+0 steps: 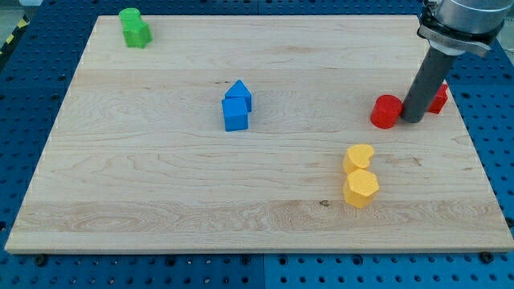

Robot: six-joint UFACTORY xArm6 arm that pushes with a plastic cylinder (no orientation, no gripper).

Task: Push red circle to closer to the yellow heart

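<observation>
A pale wooden board (161, 177) lies on a blue perforated bench (24, 96), and we work across it with a plain dark rod. We carry no claw, so nothing opens, closes or grasps here; we only push.

Our tip (414, 120) stands near the board's edge at the view's right. The red circle (386, 111) sits just beside the tip toward the view's left, touching it or very nearly so. A second red block (438, 97), its shape partly hidden by the rod, lies just behind the tip toward the view's right. The yellow heart (359, 157) is down and to the view's left of the tip, with a yellow hexagon (361, 189) touching it on the lower side. Well away to the view's left of the tip are two blue blocks (236, 106) huddled together, and farther still, at the top left corner, the green blocks (134, 28).

We judge the push to be barely under way: the circle is still apart from the heart. From its present side the tip would drive the circle leftward, past the heart. The next move calls for shifting the tip toward the circle's upper side, then pushing down the view toward the heart, stopping short so the yellow pair is not disturbed.
</observation>
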